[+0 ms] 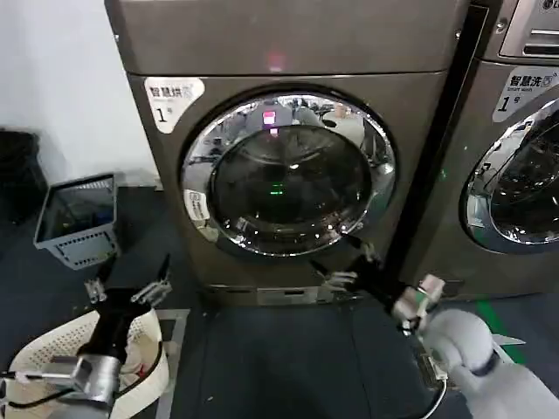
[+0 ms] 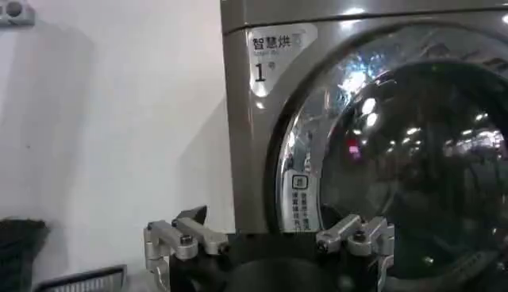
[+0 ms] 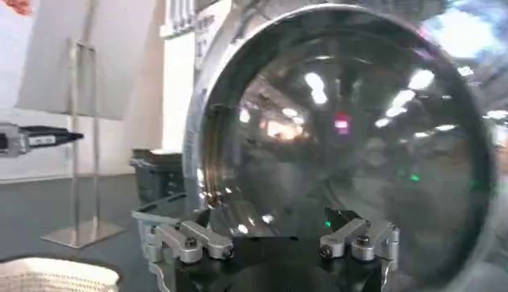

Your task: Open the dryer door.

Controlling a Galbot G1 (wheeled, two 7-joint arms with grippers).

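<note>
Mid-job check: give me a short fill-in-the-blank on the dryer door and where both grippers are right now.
1. The dryer door on the machine stickered "1" is ___.
2. The ___ gripper reaches toward the door's lower right rim.
3. The left gripper hangs over a white ___ on the floor.
4. Both grippers' fingers are ___.

Missing words: shut; right; basket; open

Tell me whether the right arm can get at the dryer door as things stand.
Probably yes. The right end effector, open, hovers just off the lower right of the dryer door chrome ring, with nothing between them. The left end effector waits over a white basket.
</note>
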